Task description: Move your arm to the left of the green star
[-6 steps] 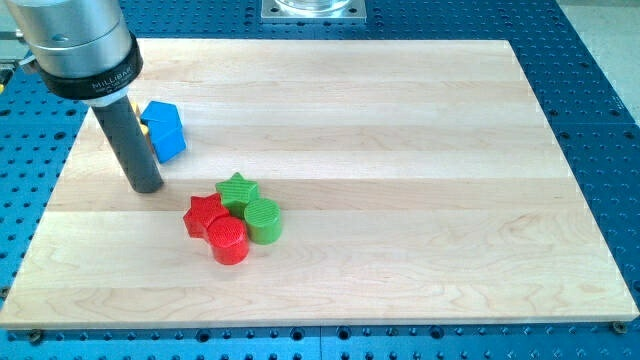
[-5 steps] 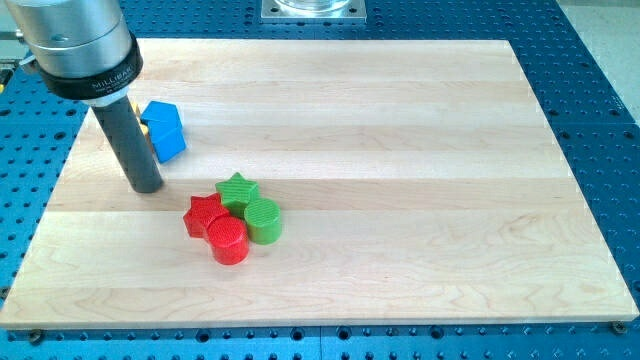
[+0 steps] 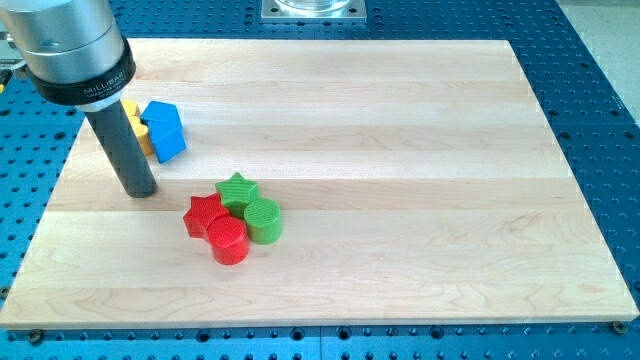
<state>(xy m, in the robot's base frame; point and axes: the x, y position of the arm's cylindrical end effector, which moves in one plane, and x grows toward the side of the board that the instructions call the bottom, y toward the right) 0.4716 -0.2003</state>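
Camera view, the only 1 here: my tip [image 3: 139, 189] rests on the wooden board [image 3: 400, 120] toward the view's left, at the lower end of the dark rod [image 3: 122, 145] that hangs from the silver arm housing [image 3: 68, 45] in the view's top-left corner. The rod has no jaws and holds nothing; my tip touches no block.

The green star [image 3: 237, 191] lies to the view's right of my tip, at nearly the same height in the view, with a clear strip of bare board between them. It heads a tight cluster of 4 blocks. The red star [image 3: 204, 214] sits against its lower-left side, the green cylinder [image 3: 263, 220] against its lower-right side, and the red cylinder [image 3: 229, 240] is at the view's bottom of the group, touching the red star and the green cylinder.

Above and just right of the rod stand two blue blocks [image 3: 163, 129], angular in shape. A yellow block [image 3: 135, 123] shows at their left edge, partly hidden behind the rod, so its shape cannot be made out. Around the board is a blue perforated table [image 3: 590, 90].
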